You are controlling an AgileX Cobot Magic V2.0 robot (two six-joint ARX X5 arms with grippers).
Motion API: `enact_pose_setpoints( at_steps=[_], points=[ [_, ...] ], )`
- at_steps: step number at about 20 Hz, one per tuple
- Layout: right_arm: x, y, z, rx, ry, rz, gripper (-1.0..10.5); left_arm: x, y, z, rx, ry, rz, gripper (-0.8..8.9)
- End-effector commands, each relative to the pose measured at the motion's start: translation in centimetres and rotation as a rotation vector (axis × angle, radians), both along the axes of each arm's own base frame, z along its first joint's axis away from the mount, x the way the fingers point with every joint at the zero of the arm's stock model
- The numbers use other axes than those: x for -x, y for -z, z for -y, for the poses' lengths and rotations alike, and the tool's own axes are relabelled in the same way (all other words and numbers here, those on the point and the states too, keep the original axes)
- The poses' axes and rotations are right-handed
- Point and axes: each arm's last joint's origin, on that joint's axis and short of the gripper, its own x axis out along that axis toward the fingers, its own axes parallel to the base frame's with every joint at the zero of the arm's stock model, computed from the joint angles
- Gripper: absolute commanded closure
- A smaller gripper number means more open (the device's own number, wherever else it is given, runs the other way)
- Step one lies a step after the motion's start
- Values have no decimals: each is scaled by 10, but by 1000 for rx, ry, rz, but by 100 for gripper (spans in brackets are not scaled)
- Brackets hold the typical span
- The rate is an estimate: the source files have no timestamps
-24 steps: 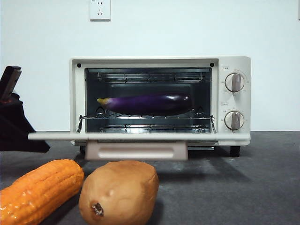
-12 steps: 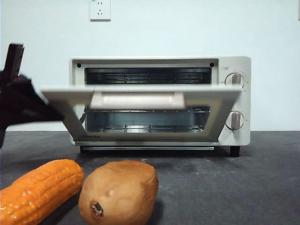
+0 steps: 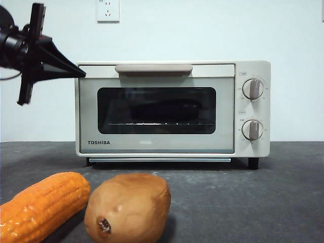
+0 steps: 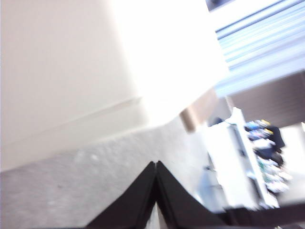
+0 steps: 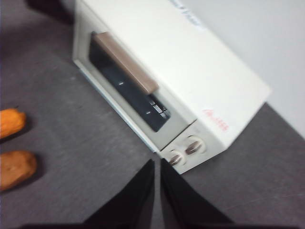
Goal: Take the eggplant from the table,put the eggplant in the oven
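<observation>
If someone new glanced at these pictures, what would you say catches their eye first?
Probably the cream oven standing mid-table with its door shut, a dark shape that may be the eggplant dimly visible behind the glass. Next, the left gripper, jaws shut, at the oven's upper corner. Nearest the front camera lie an orange corn cob and a brown potato.

Oven (image 3: 157, 144): cream-white Toshiba toaster oven, upright on the dark grey matte surface (image 3: 253, 202), door fully closed with the beige bar handle at the top edge. Eggplant (image 3: 162, 109) sits inside, only a dim dark long shape behind the tinted glass, level with the rack.
</observation>
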Motion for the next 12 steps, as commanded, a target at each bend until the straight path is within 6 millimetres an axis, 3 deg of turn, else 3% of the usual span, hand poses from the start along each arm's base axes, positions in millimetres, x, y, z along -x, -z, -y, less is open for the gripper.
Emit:
enact_pose_setpoints(
  at_steps=[1,8,12],
  points=[
    [-3,13,-9,31,-34,-45,943,9,-21,1,-106,-54,45,809],
    [-18,69,-18,212,-67,-154,943,66,-72,12,-498,-194,236,809],
    [-35,96,-18,155,-27,-209,943,101,-96,21,-628,-288,372,809]
  ],
)
